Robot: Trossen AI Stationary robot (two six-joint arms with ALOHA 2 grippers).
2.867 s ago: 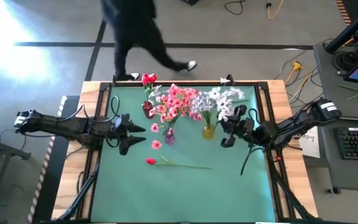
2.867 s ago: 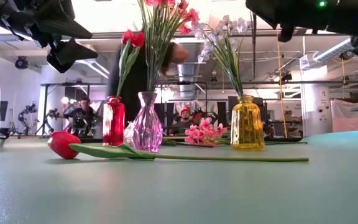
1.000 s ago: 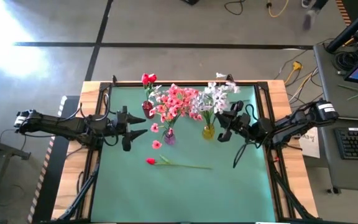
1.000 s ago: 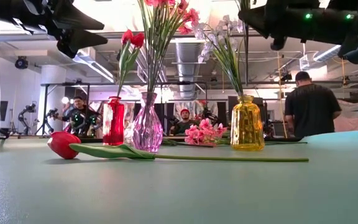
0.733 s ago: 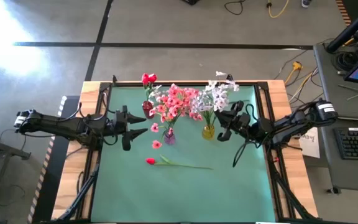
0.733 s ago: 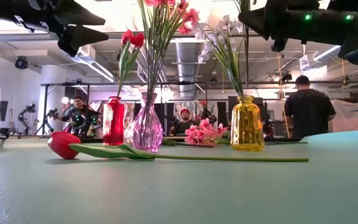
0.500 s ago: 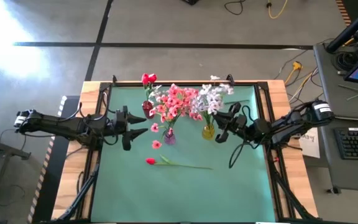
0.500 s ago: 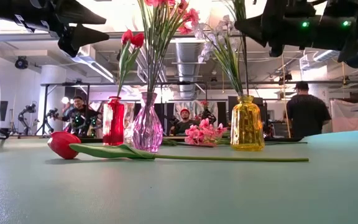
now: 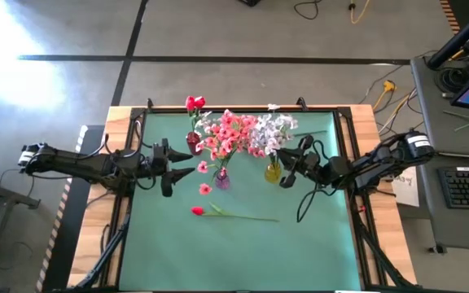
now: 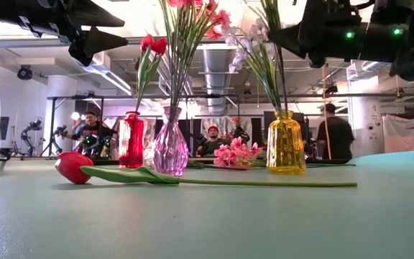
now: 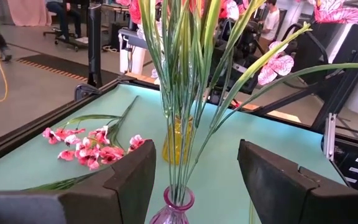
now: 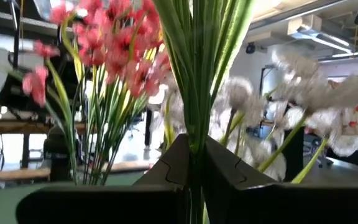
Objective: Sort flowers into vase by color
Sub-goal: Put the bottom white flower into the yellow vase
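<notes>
Three vases stand in a row at the table's far middle: a red vase with a red tulip, a pink vase full of pink flowers, and a yellow vase with white flowers. Another red tulip lies flat on the mat, and a pink spray lies behind the vases. My right gripper is shut on a white spray, right beside the yellow vase. My left gripper hovers open, left of the pink vase. My right gripper pinches the white spray's green stems between its two fingers, below the blossoms. The fingers come from the table's right, slanting a little upward, and lie across the stems. The spray stands nearly upright, and its stem runs down to the yellow vase's mouth.
The near half of the green mat is free apart from the lying tulip's stem. A wooden frame borders the table. A cable hangs from my right arm. People show in the room beyond.
My right gripper has gone toward the table's left, closer to the yellow vase, and a little down, still shut on the white spray. The spray's blossoms have shifted left with it, toward the pink flowers. A person has walked across the room behind.
</notes>
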